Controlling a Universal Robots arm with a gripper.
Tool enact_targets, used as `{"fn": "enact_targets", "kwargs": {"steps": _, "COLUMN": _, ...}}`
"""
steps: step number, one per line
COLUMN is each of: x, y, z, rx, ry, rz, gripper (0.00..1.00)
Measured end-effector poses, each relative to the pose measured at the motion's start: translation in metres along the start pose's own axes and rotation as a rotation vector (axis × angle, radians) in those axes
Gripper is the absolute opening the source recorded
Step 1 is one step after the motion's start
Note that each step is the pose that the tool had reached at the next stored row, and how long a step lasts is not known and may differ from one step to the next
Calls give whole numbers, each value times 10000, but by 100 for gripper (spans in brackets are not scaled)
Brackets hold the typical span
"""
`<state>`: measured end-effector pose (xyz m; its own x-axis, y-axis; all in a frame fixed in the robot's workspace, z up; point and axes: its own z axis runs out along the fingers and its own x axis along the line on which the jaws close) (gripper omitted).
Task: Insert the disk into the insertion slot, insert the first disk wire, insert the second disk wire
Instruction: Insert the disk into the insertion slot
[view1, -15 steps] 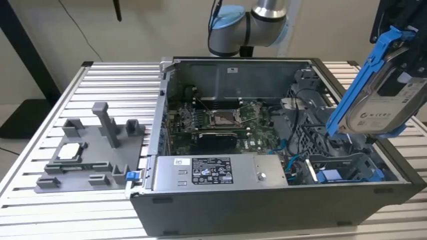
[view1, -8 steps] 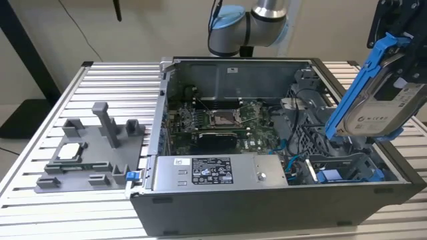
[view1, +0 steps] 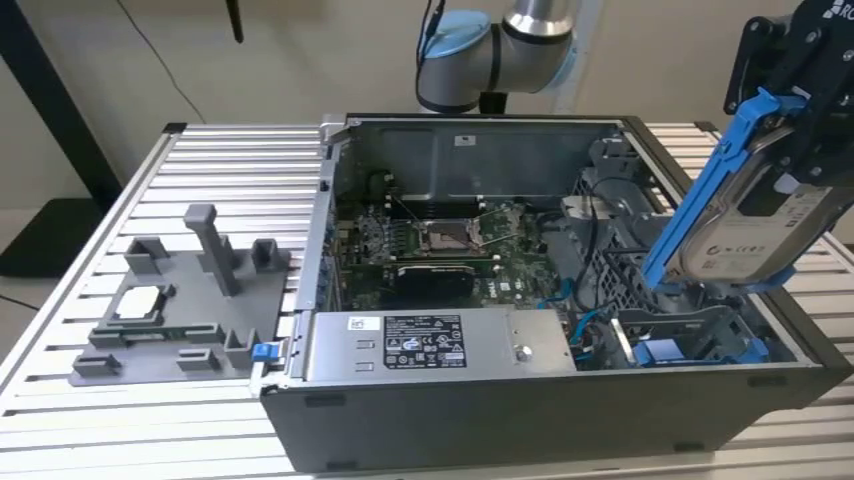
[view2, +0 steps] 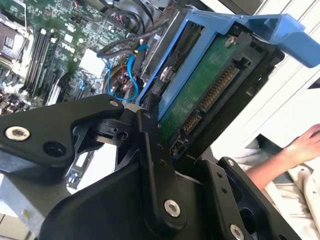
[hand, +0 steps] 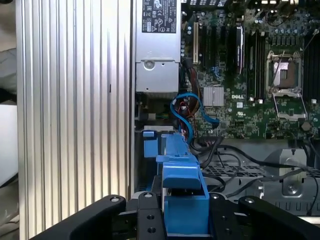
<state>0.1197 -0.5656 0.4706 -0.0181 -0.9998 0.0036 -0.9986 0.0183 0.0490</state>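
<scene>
Exterior view: the gripper held the disk in the air, steeply tilted, over the insertion slot of the computer case, at the bench edge on the exterior view's right.
Disk look: silver-grey body, white label, bright blue carrier frame; in the second wrist view its green circuit board showed.
Fingers: clamped on the disk.
Seating: disk's lower end still above the cage, not inserted.
Below: a smaller blue carrier sat in the cage.
</scene>
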Motion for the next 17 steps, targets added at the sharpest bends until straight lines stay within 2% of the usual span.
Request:
{"fn": "enact_targets", "kwargs": {"steps": 10, "x": 0, "y": -1, "z": 29, "rx": 0, "ry": -1, "rz": 0, "gripper": 0}}
{"fn": "enact_targets", "kwargs": {"steps": 17, "x": 0, "y": -5, "z": 96, "rx": 0, "ry": -1, "rz": 0, "gripper": 0}}
